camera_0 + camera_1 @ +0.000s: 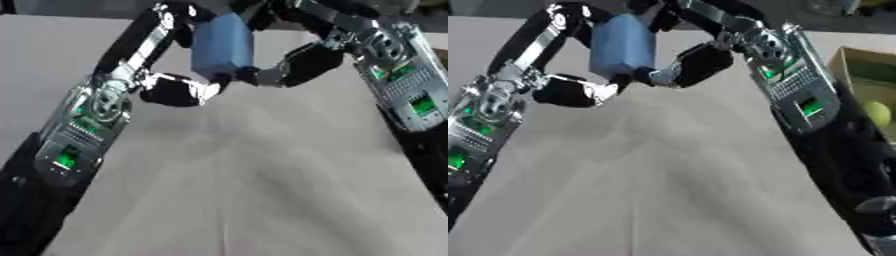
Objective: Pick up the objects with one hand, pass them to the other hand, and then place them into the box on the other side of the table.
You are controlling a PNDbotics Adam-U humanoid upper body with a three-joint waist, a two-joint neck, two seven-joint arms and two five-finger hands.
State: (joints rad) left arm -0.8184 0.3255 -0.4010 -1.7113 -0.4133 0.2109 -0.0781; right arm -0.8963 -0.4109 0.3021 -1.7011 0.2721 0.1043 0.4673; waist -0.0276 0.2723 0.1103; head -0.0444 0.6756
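A blue block (223, 47) stands upright above the far middle of the table, held between my two hands. My left hand (175, 90) comes in from the left, its fingers arching over the block's left side and its thumb curled under the lower edge. From the right, my right hand (306, 62) closes on the block's lower right corner, with its fingers reaching behind the top. Both hands touch the block. An open cardboard box (859, 62) sits at the right edge of the table.
A yellow-green ball (877, 112) lies inside the box. The pale table (262, 175) stretches out below the hands. Both forearms slant inward from the lower corners. Dark shapes line the far edge.
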